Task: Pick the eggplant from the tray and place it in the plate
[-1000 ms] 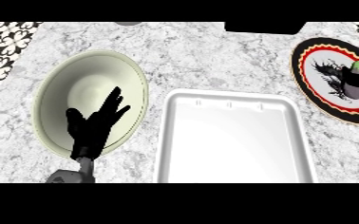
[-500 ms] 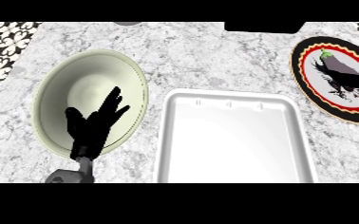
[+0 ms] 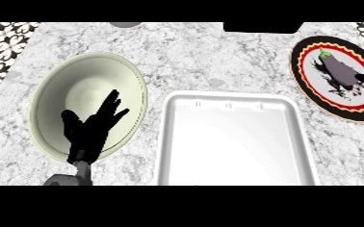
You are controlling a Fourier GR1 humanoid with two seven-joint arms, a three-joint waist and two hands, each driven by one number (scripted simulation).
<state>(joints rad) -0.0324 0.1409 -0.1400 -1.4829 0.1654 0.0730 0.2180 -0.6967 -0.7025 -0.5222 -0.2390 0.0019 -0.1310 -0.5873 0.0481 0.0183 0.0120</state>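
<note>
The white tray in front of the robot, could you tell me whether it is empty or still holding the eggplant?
Empty. The tray shows only its bare white floor, and the eggplant lies on the patterned plate at the right edge.

Eggplant [image 3: 340,69] lies on the patterned plate [image 3: 307,53].

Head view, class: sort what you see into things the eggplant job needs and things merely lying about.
Job:
eggplant, lying on the plate
plate, at the right edge
tray, white

Lying about:
bowl, pale green
left hand, open over the bowl
</note>
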